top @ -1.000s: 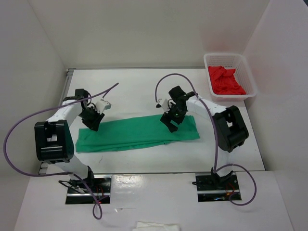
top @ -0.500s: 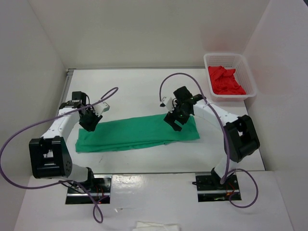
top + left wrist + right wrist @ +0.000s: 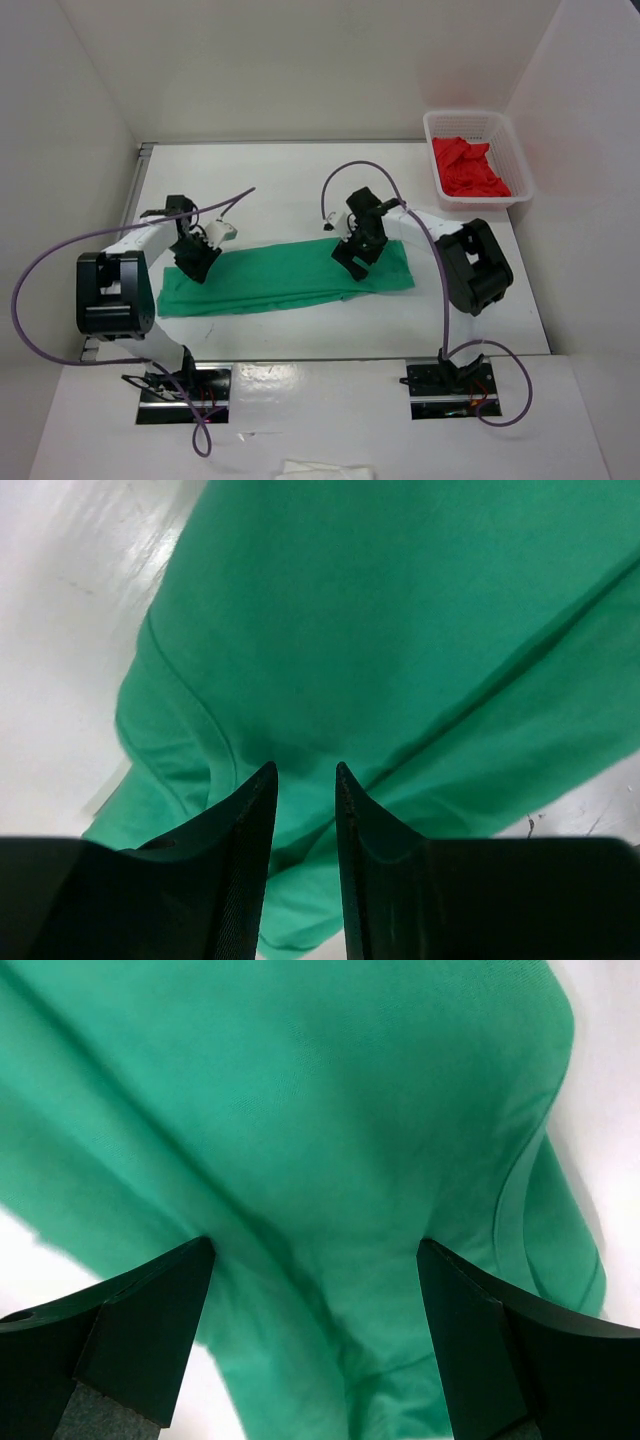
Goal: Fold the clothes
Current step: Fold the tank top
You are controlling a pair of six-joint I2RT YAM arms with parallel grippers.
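T-shirt (image 3: 400,630) runs past wrist-view edges; white scrap (image 3: 325,468) cut by bottom edge.

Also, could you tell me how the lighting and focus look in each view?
Top external view: even diffuse light, sharp, faint shadows on the table. Left wrist view: sheen on the table at upper left, left gripper nearly black, T-shirt slightly soft. Right wrist view: right gripper dark, fabric mildly blurred.

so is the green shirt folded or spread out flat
Partly folded: the green shirt lies as a long narrow band with overlapping layers, not yet a compact stack.
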